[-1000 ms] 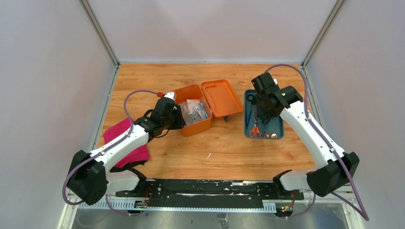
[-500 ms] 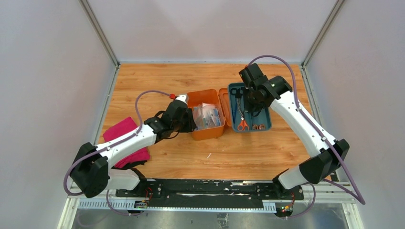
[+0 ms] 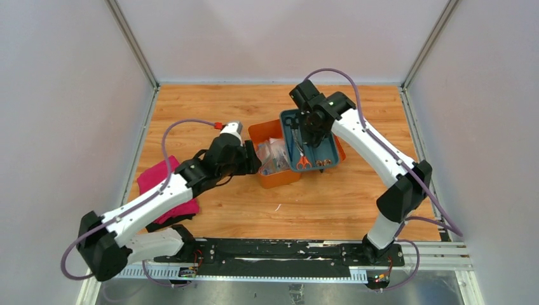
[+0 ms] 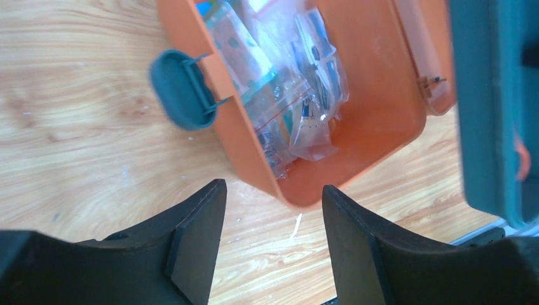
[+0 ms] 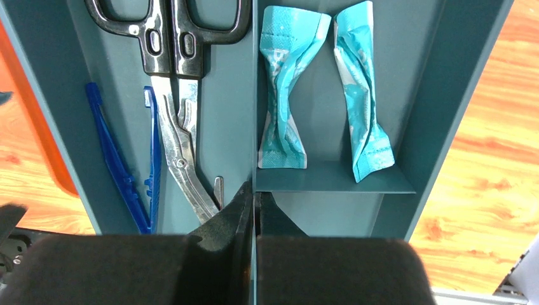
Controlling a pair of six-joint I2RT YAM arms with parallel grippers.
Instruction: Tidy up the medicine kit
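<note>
The medicine kit [image 3: 280,178], an orange box, stands open mid-table with clear bags of supplies [image 4: 299,95] inside. A grey-blue latch [image 4: 181,89] hangs on its wall [image 4: 241,127]. My left gripper [image 3: 253,162] is just left of the kit, open, with only bare wood between its fingers [image 4: 273,210]. My right gripper [image 3: 311,124] is shut on the middle divider [image 5: 255,197] of the teal tray [image 3: 330,149]. It holds the tray over the kit's right side and lid. The tray [image 5: 330,210] carries scissors [image 5: 171,95], blue tweezers [image 5: 121,165] and two teal packets [image 5: 286,95].
A pink cloth [image 3: 168,190] lies at the left by my left arm. Grey walls enclose the wooden table [image 3: 356,203] on three sides. A small white scrap [image 3: 278,207] lies in front of the kit.
My right arm has carried the tray leftward from the table's right side to above the kit. My left gripper slid the kit to the right, then opened and let go of its wall.
</note>
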